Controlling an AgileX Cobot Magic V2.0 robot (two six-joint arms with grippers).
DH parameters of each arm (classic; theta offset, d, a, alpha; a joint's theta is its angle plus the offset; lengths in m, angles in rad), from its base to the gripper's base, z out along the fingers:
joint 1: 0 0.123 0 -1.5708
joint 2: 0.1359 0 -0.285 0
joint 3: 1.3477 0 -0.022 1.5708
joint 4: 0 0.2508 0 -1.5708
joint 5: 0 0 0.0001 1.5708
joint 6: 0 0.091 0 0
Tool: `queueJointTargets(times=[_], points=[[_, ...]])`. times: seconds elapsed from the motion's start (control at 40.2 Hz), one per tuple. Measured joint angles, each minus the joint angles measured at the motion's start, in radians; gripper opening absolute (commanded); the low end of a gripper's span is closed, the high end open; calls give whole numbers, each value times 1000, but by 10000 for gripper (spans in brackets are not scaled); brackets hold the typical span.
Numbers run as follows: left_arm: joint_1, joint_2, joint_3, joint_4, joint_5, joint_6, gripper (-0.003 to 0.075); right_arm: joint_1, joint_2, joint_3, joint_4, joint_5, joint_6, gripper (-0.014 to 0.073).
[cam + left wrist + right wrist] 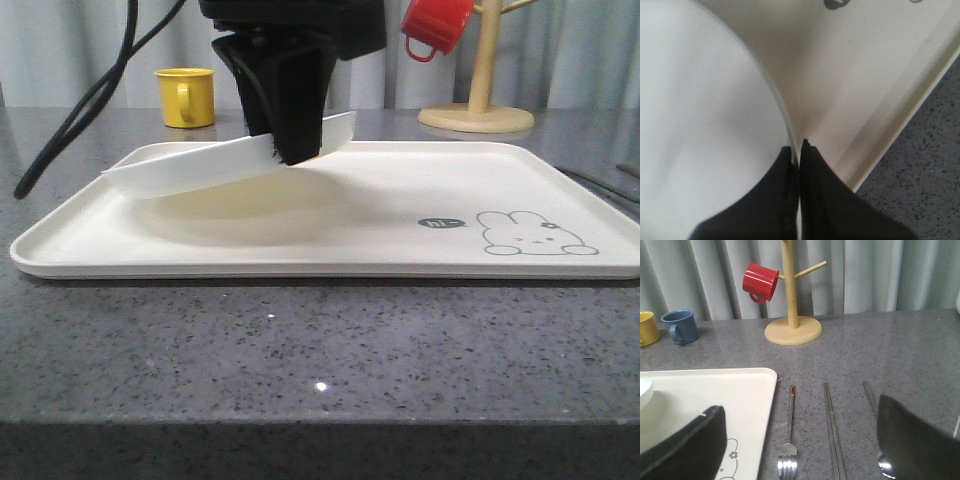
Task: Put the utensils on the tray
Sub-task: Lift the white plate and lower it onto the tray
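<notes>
Front view shows the left hand (290, 150) pinching the white plate (190, 170) by its rim, tilted above the tray (400, 250), apparently for set-down, while the right hand (800, 440) waits spread above the fork (788, 450).

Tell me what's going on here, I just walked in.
The left gripper is pinching the rim of the white plate and holding it tilted just above the cream tray, not yet lying flat. The right gripper is open over the counter beside the tray, where the fork, chopsticks and spoon lie, not yet on the tray.
</notes>
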Motion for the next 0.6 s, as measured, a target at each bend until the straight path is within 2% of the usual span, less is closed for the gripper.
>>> queueJointTargets(times=[0.398, 0.473, 0.597], points=[[2, 60, 0, -19, -11, -1, -12, 0, 0, 0, 0, 0, 0, 633], [8, 66, 0, -19, -12, -1, 29, 0, 0, 0, 0, 0, 0, 633], [17, 68, 8, -21, -12, -1, 202, 0, 0, 0, 0, 0, 0, 633]])
